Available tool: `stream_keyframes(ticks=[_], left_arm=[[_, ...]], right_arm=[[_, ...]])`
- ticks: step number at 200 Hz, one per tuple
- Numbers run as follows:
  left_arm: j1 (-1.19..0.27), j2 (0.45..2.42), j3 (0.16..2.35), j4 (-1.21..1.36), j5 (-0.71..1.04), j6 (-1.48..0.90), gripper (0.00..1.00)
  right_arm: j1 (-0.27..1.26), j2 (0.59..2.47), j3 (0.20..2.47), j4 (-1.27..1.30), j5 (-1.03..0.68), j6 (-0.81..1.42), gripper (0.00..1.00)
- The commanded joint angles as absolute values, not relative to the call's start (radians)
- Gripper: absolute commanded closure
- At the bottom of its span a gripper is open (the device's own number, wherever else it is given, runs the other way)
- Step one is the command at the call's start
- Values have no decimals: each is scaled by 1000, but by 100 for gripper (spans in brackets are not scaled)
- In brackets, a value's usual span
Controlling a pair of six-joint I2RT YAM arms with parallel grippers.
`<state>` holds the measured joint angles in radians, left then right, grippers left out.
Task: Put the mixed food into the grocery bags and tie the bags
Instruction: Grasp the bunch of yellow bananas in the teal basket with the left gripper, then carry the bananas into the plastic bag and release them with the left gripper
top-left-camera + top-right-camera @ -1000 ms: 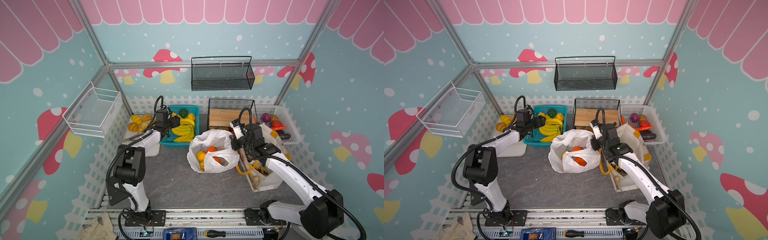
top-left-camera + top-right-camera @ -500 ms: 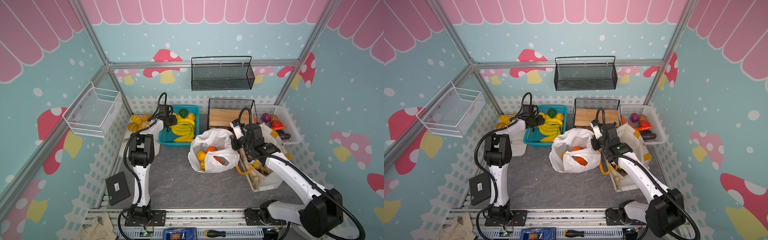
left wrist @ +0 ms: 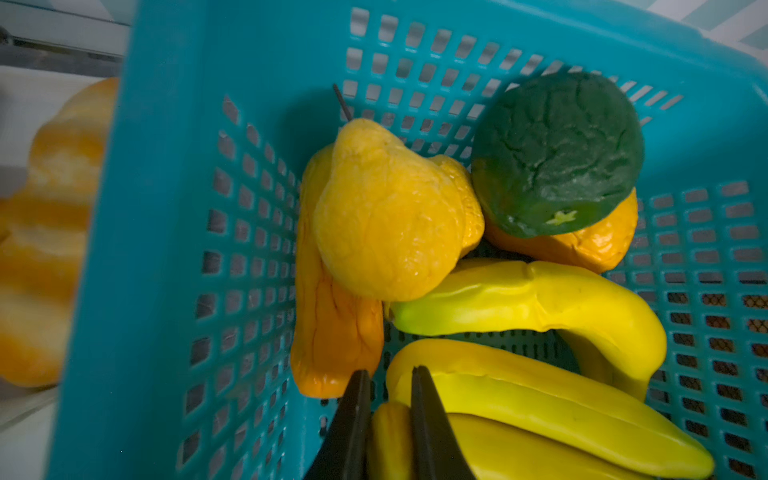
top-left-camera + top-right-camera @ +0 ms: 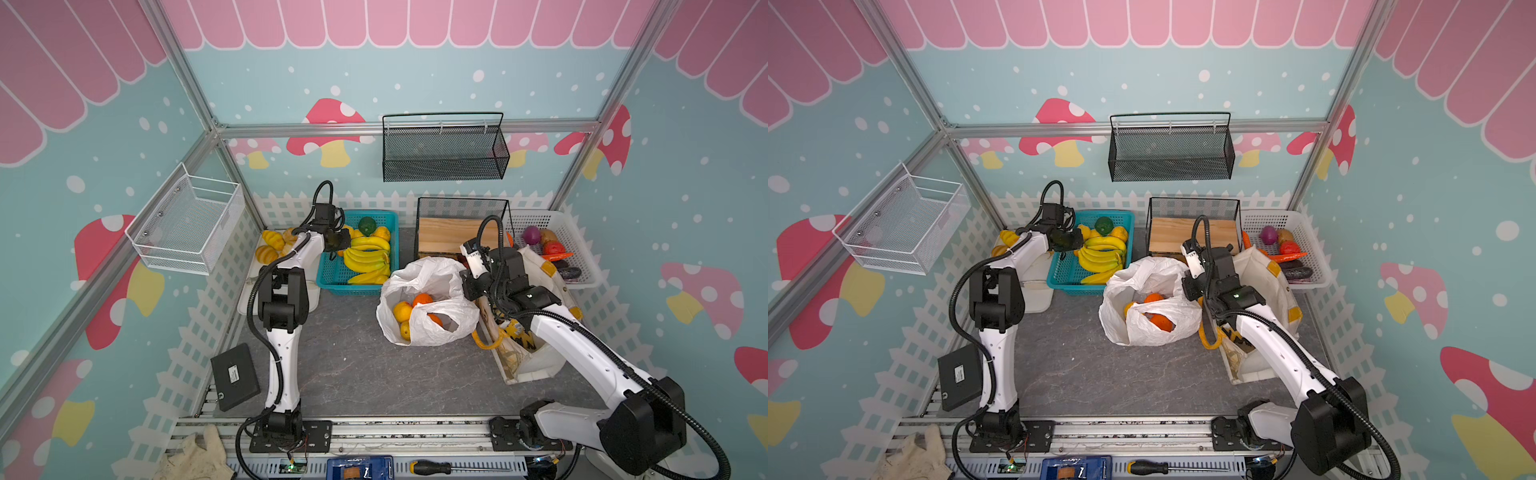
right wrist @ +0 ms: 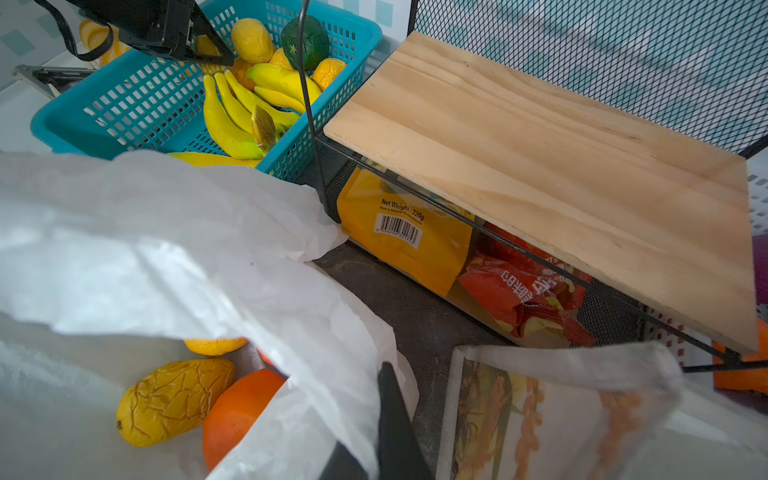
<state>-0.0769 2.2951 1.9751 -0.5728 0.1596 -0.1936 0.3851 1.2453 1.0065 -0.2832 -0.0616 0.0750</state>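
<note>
Bananas [image 4: 365, 259] are lying lengthwise across the teal basket [image 4: 329, 275]; left gripper [image 3: 388, 374] is pinching one's tip, right gripper [image 4: 467, 291] is clamping the white bag [image 4: 424, 270] beside it

Plastic bag [image 4: 428, 274]: white, crumpled, mouth open, set mid-table [image 4: 353, 365]. Oranges [image 4: 422, 300] seen inside it, beside a wrinkled yellow fruit [image 5: 174, 399]. Bananas [image 4: 365, 259] bunched in the teal basket [image 4: 332, 279]. Cream tote [image 4: 540, 264] slumped open, touching the bag. Yellow snack packet [image 5: 407, 237] and red packet [image 5: 519, 295] lodged under the wooden shelf [image 5: 540, 166].
</note>
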Motion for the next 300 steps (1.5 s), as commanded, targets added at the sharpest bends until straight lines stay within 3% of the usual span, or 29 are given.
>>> stream_keyframes(ticks=[1, 23, 78, 113, 128, 182, 205, 223, 257, 300], left_arm=[[-80, 2150, 1937, -609, 123, -167, 89], [-93, 2015, 1852, -605, 79, -167, 100], [-207, 1545, 1476, -490, -204, -183, 100], [-404, 1221, 1217, -505, -562, -148, 100], [-580, 1104, 1140, -526, -805, -111, 100], [-953, 980, 1191, -978, -1178, -296, 100], [-992, 1023, 1244, -1153, -1200, -373, 100], [-997, 1036, 1271, -1179, -1073, -363, 100], [-998, 958, 1200, -959, -700, -250, 100], [-997, 988, 1199, -799, -641, -208, 100]], right_arm=[[379, 1244, 1011, -289, -61, 57, 100], [379, 1232, 1008, -290, -53, 58, 100], [378, 1214, 1002, -288, -66, 73, 100], [379, 1211, 1003, -278, -114, 85, 100], [379, 1208, 1002, -269, -131, 91, 100], [379, 1201, 982, -248, -166, 99, 100], [379, 1202, 985, -254, -160, 96, 100], [379, 1199, 985, -260, -156, 94, 100], [379, 1199, 983, -260, -147, 92, 100], [379, 1208, 988, -260, -152, 91, 100]])
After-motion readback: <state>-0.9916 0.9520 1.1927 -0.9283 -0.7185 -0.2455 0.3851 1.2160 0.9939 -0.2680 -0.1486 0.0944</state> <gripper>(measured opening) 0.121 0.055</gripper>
